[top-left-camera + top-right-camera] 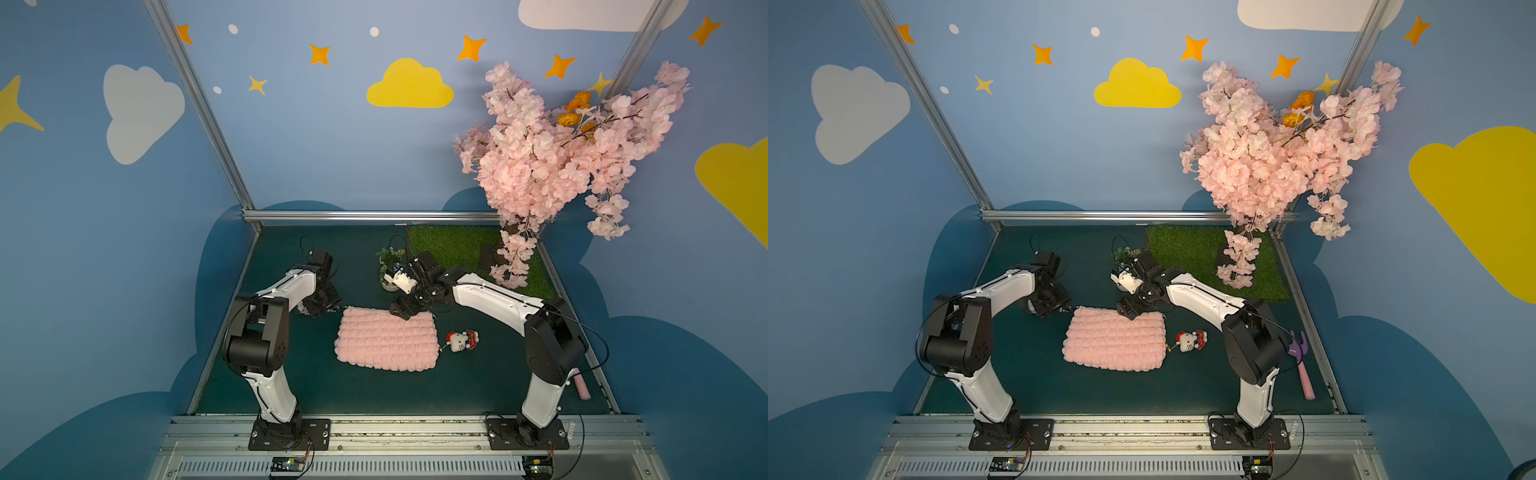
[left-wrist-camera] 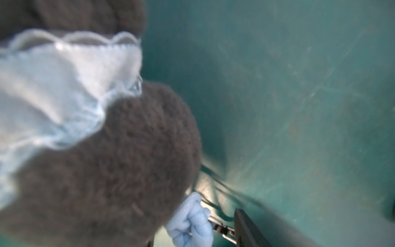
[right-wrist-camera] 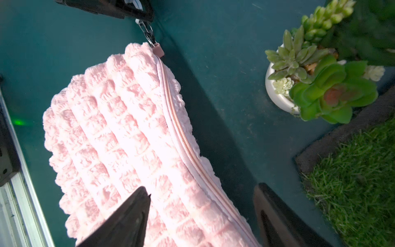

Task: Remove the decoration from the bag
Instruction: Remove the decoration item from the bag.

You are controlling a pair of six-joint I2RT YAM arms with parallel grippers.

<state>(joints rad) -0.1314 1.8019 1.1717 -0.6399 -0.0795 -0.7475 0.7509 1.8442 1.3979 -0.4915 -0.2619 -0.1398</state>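
The right gripper (image 3: 202, 188), fingers wide, is straddling the fluffy pink quilted bag (image 3: 111, 132), likely risking dragging it on closing; whether the left gripper (image 1: 318, 307) is holding anything cannot be told

Two arms stand on the table, one left arm (image 1: 286, 286) and one right arm (image 1: 494, 297), with one bag (image 1: 386, 338) between them. There are two soft toys: one cat charm (image 1: 461, 341) and one dark plush (image 2: 106, 160). The rest are singles: one potted succulent (image 3: 276, 96), one blossom tree (image 1: 561, 158), one grass mat (image 1: 453, 245) and one pink-handled tool (image 1: 1306, 382).
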